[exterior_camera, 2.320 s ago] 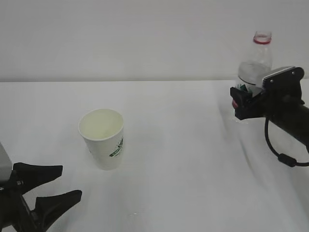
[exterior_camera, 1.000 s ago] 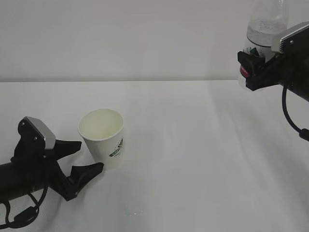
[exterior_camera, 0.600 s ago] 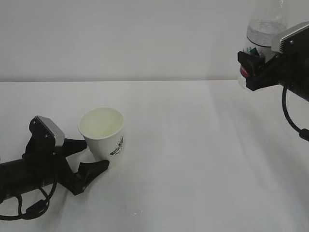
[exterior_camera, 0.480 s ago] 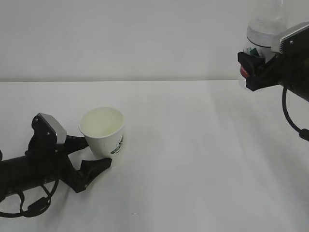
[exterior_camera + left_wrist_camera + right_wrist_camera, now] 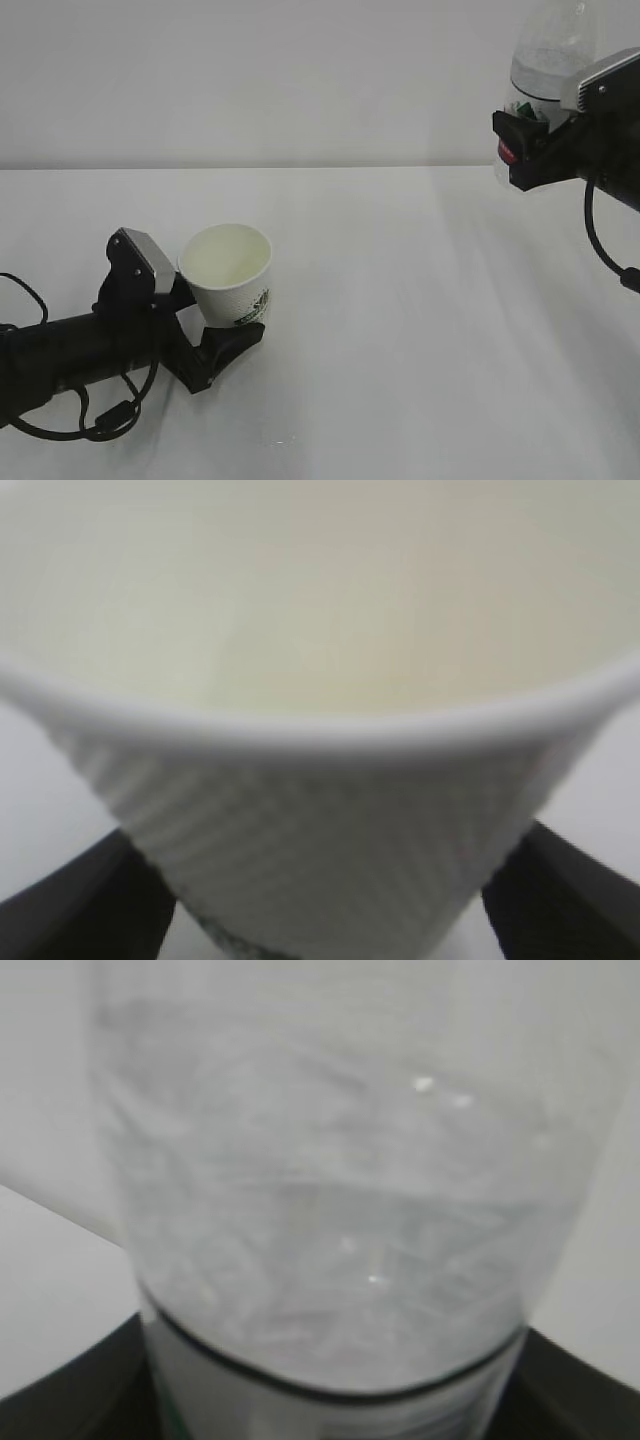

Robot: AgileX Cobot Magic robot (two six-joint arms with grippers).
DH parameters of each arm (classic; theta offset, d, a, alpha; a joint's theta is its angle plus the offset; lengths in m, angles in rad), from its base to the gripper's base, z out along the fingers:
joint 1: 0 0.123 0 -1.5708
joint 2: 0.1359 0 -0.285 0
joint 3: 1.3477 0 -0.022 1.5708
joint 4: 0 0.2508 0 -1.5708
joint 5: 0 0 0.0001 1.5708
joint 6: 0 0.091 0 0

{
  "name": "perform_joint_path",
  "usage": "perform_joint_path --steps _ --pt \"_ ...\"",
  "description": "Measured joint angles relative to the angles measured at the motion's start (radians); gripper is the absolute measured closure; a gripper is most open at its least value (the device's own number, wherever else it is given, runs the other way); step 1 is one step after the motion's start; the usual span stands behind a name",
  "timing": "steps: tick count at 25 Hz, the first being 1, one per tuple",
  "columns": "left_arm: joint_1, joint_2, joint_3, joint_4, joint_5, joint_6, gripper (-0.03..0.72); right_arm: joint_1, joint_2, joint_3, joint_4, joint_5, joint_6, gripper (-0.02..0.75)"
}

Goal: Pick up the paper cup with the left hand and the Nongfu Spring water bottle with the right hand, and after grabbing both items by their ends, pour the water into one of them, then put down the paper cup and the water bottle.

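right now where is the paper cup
In the exterior view the paper cup stands left of centre on the white table, between the open fingers of the left gripper.

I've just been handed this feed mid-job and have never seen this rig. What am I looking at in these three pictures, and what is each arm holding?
This is a two-armed robot working at a white table. The wide picture looks across the table from the front; the other two come from cameras mounted on each arm's wrist, so they show close-ups.

On the left of the wide picture, the left claw stands open around the lower part of the paper cup, one finger on each side. It has not closed on it. The left wrist picture is that same cup from close up; it looks empty.

At upper right, the right claw holds the water bottle upright, well above the table. The right wrist picture shows the clear bottle between its fingers.
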Motion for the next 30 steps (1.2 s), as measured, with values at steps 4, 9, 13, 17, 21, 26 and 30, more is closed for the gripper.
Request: perform_joint_path --steps 4,9,13,17,21,26,30 --pt "-0.002 0.016 -0.02 -0.007 0.0 -0.007 0.006 0.0 0.0 0.0 0.0 0.001 0.002 0.233" --pt "-0.002 0.017 -0.025 -0.005 0.0 -0.011 0.093 0.0 0.0 0.0 0.0 0.002 0.002 0.233" --pt "-0.002 0.015 -0.022 0.004 0.0 -0.018 0.122 0.0 0.0 0.0 0.0 0.002 0.002 0.233" --pt "-0.002 -0.044 0.011 0.009 0.002 -0.022 0.123 0.0 -0.004 0.0 -0.003 0.026 0.002 0.233" --pt "-0.002 -0.125 0.044 0.019 0.002 -0.044 0.123 0.0 -0.029 0.0 -0.019 0.057 0.005 0.233" --pt "-0.002 -0.171 0.052 0.082 0.002 -0.093 0.124 0.0 -0.067 0.011 -0.049 0.062 0.034 0.233" --pt "-0.002 -0.208 0.052 0.142 0.002 -0.157 0.124 0.0 -0.099 0.017 -0.112 0.073 0.095 0.233"
